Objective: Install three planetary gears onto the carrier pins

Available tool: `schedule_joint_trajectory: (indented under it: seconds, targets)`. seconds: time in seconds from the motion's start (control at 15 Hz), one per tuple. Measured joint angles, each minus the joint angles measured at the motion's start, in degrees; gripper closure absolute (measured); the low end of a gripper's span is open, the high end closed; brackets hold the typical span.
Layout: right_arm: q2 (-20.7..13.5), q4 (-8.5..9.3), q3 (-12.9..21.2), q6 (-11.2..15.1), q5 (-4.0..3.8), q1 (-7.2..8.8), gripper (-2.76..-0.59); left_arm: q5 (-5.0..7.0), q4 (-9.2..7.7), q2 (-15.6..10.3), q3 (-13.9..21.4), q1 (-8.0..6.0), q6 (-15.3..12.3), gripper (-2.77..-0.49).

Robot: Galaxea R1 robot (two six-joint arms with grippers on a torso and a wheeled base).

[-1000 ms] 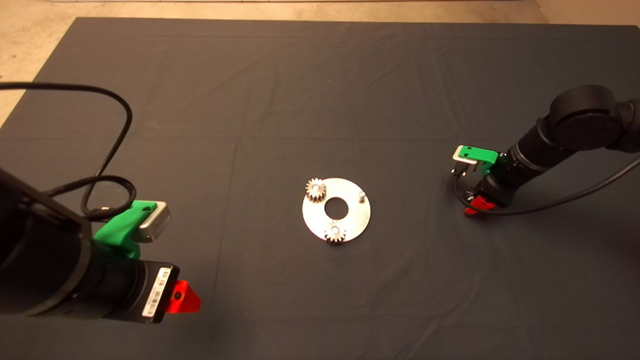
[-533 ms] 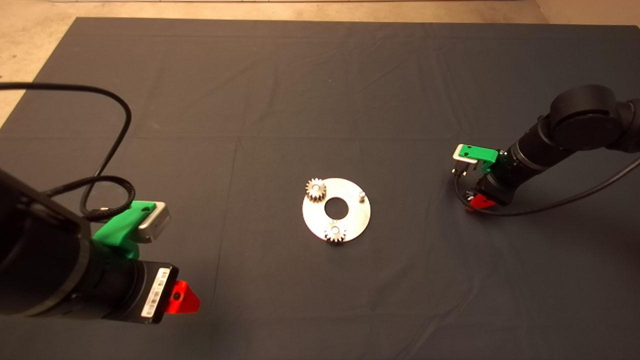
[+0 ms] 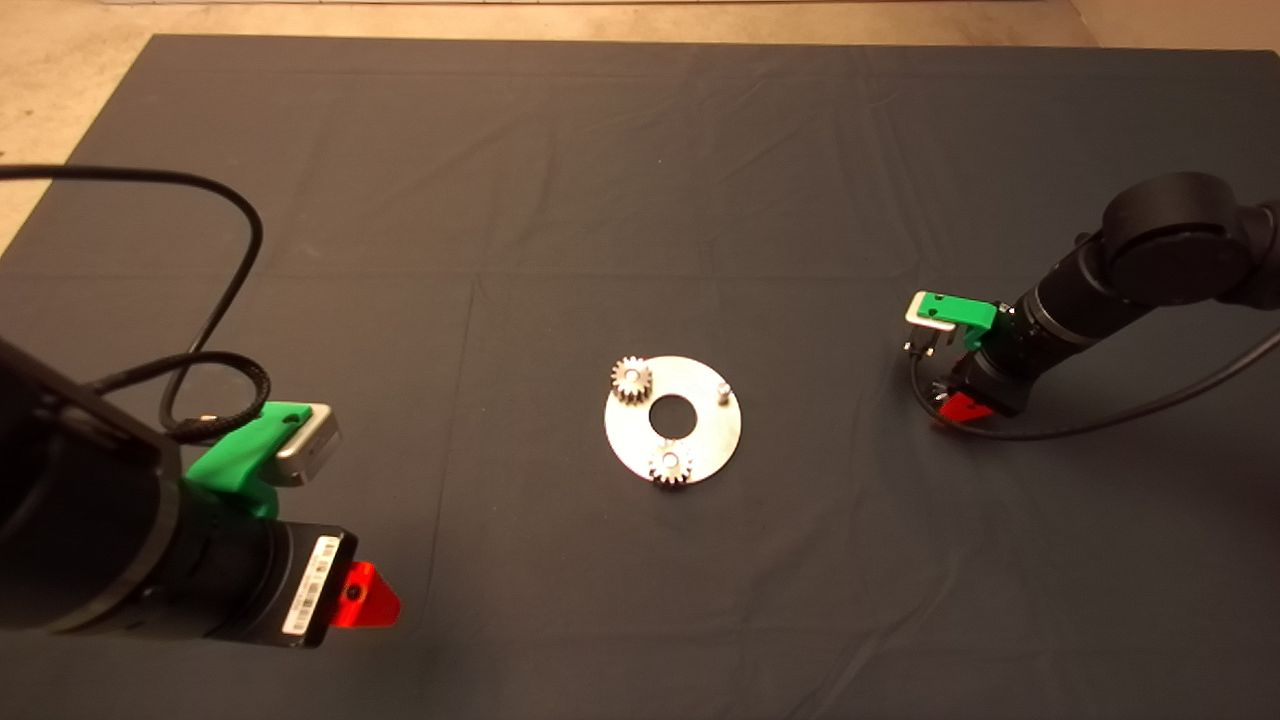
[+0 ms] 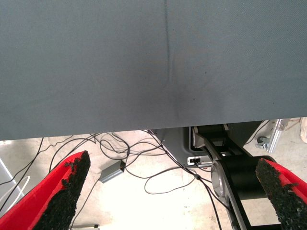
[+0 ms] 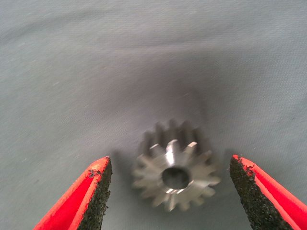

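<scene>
Right gripper (image 5: 170, 191) straddles third gear (image 5: 175, 175), apart from disc (image 3: 672, 420)

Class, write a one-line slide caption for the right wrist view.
Open right gripper straddles the third planetary gear lying flat on the dark mat, fingers clear of its teeth.

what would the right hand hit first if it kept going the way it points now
Most likely the third gear, lying flat on the mat between the right hand's open fingers, not yet gripped. How far off it lies is unclear.
</scene>
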Motion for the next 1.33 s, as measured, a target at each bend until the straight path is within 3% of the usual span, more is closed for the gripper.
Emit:
schedule_joint_trajectory:
  seconds: [0.4,0.6,0.73,1.33]
  targets:
    - [0.0,-0.16,0.03,-0.02,-0.06,-1.13,-1.81,0.0,-0.02,0.02,0.0,0.0,0.0,-2.49]
    - [-0.13,-2.58,0.03,0.0,-0.06,-1.39,-1.81,0.0,-0.02,0.0,0.0,0.0,0.0,-2.49]
    - [-0.13,-3.01,0.03,0.0,0.0,-1.39,-1.81,0.0,-0.03,0.0,0.0,0.0,0.0,-2.49]
    - [-0.16,-3.23,0.03,0.0,0.03,-1.39,-1.46,0.0,-0.02,0.02,0.0,0.0,0.0,-2.49]
